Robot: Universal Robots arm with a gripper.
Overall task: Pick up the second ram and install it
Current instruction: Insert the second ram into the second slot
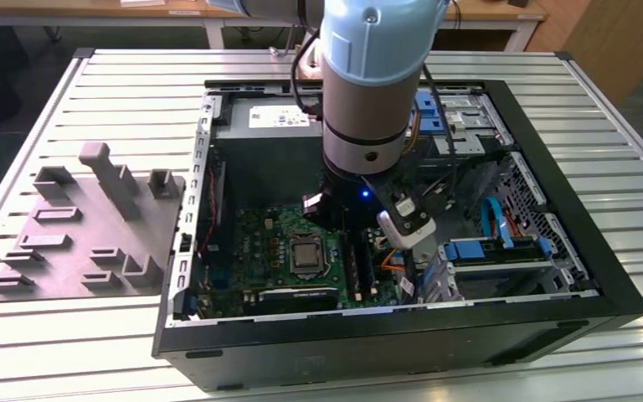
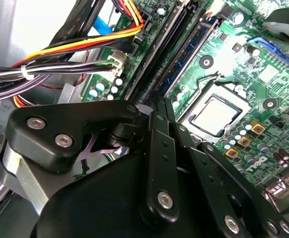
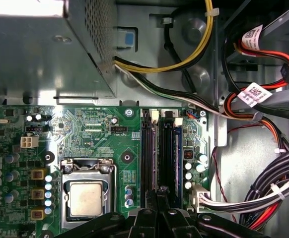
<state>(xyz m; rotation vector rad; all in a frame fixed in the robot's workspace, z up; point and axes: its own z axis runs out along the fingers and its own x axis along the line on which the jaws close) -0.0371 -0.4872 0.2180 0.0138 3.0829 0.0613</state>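
Claw (image 3: 159,194) parked low inside the open PC case (image 1: 545,327), right over the memory slots (image 3: 149,148) near the motherboard's (image 3: 95,129) edge on the cable side. Fingers (image 2: 157,129) drawn tight together in both wrist views, barely a slit between them. Can't tell for sure whether anything is actually pinched in there.

Just past the fingertips: the second ram (image 3: 160,153), or at least what looks like it. Thin dark strip standing on edge between the black slot and the blue slot (image 3: 170,148). Long axis dead in line with the claw, running straight away from the tips toward the white latches (image 3: 154,115) at the slots' far end. So no sideways offset to speak of, stick directly under and ahead of the fingers. Seated or not? Hard to call from here.

Beside the slots, the CPU socket (image 3: 86,196). Further along, past the motherboard's far edge, the grey power supply box (image 3: 45,54) and its bundle of cables (image 3: 263,193).

Well outside the case, on the exterior view's left, the grey holder tray (image 1: 76,276).
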